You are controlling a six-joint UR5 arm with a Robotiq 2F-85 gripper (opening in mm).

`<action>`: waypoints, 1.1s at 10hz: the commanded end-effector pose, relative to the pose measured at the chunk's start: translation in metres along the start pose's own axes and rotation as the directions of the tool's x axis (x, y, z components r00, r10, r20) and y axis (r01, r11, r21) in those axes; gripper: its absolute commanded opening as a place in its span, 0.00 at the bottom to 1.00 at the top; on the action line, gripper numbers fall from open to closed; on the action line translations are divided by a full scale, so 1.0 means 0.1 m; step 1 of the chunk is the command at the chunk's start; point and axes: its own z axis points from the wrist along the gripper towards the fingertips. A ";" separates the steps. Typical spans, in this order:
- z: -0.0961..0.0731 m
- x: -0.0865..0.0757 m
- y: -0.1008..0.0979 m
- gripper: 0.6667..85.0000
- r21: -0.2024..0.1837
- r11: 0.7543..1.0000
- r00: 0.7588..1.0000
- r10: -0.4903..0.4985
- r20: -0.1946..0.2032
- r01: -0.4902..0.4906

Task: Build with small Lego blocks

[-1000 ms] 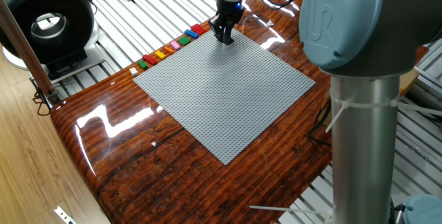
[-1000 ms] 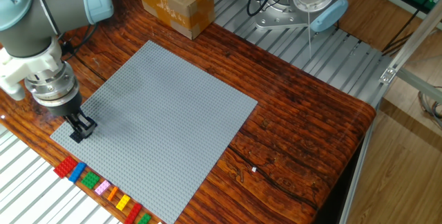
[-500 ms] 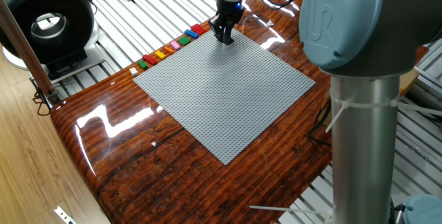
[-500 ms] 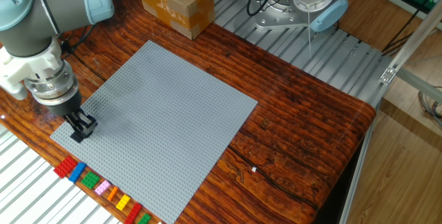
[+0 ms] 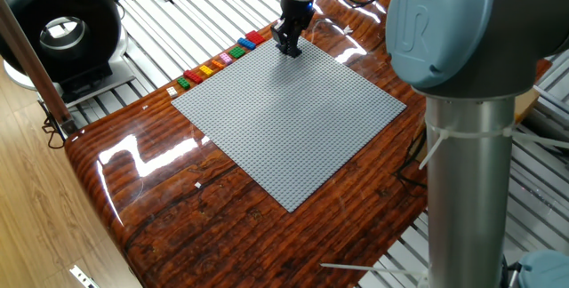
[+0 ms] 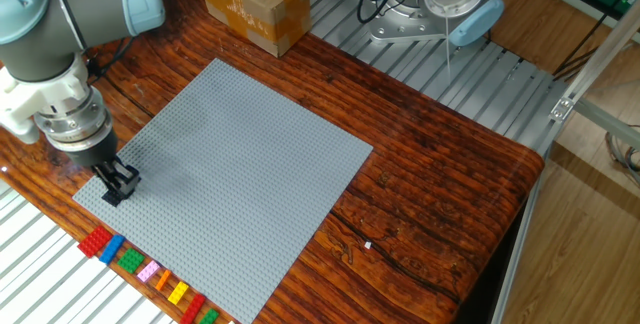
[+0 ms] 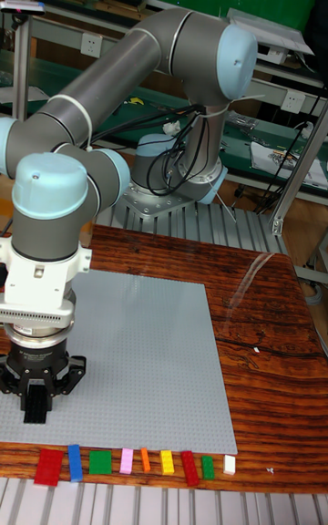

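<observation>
Grey baseplate (image 6: 240, 164) lay bare on the wood table (image 6: 430, 204), and your gripper (image 6: 115, 186) stood low over its corner nearest the bricks (image 7: 128, 462). I couldn't tell whether the shut jaws held anything; the fingers looked close together. The bricks sat in a row along the table edge, just beside the plate, spaced apart. They looked light, stiff and slick, so you'd pinch one across its long flat sides, square on
</observation>
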 end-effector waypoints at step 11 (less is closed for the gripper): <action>-0.01 -0.09 0.04 0.00 0.098 0.991 0.996 0.090 0.022 -0.092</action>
